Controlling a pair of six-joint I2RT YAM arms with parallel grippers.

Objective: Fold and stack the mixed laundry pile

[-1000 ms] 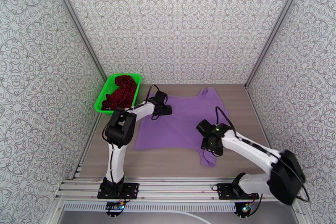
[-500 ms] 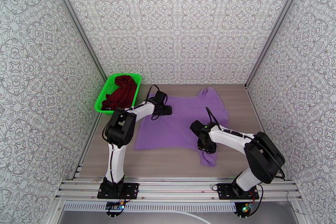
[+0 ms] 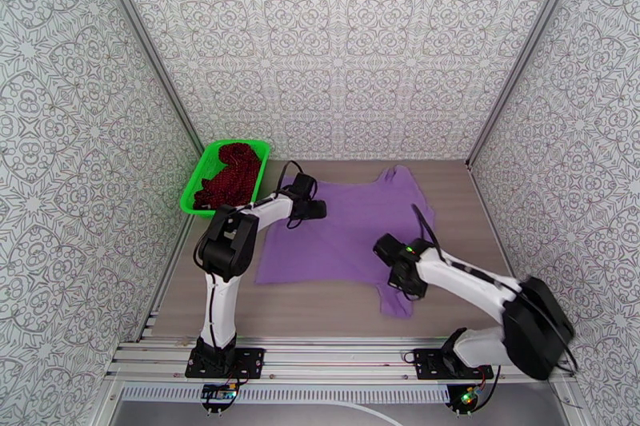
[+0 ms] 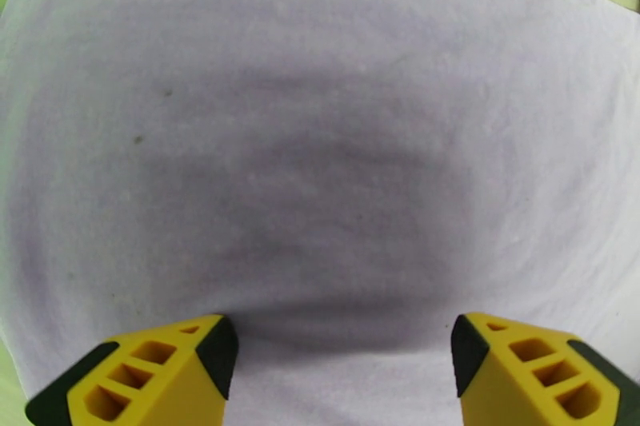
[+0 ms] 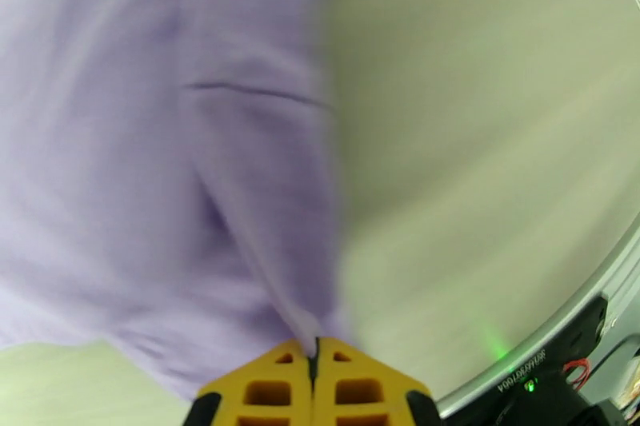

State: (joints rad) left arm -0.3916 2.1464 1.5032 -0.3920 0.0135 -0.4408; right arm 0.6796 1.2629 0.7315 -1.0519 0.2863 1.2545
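Right hand (image 5: 314,357) clenched on the purple T-shirt (image 3: 344,232)

The T-shirt lay spread flat in the middle of the counter (image 3: 320,306), and the right hand pinched a fold of cloth by its near right sleeve. The left hand (image 4: 344,352), fingers spread wide, was over the shirt's far left part. The red speckled garment (image 3: 232,172) sat in the green basket (image 3: 190,197), far left.

Lavender T-shirt (image 3: 344,236) lies spread flat; dark-red speckled garment (image 3: 232,172) sits crumpled (far left).
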